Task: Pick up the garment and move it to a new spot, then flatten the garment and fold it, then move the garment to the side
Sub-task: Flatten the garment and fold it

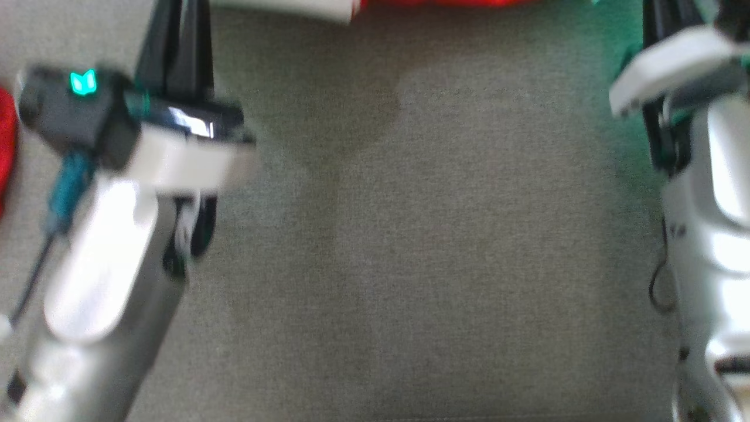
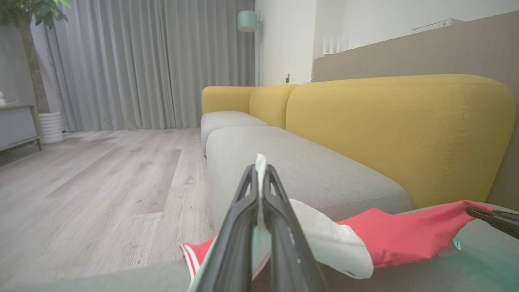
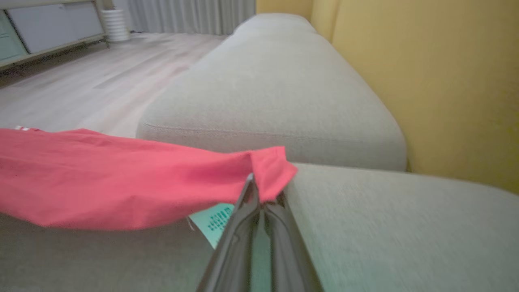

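The garment (image 2: 405,235) is red with a white part (image 2: 328,239) and hangs stretched between my two grippers, just above a grey sofa seat. In the left wrist view my left gripper (image 2: 259,170) is shut on a pale edge of it. My right gripper (image 3: 259,194) is shut on a red corner, with a small green-printed label (image 3: 213,223) hanging beside the fingers. Its dark tip (image 2: 492,219) also shows at the garment's far end in the left wrist view. In the blurred head view the garment (image 1: 445,2) is a red and white strip at the top edge, between my left gripper (image 1: 176,23) and right gripper (image 1: 653,35).
The grey seat cushion (image 1: 439,234) spreads below both arms. A yellow backrest (image 2: 397,129) rises behind the seats, and further grey cushions (image 3: 267,89) run on beyond. Pale wooden floor (image 2: 101,182) lies beside the sofa. A red patch (image 1: 6,140) shows at the head view's left edge.
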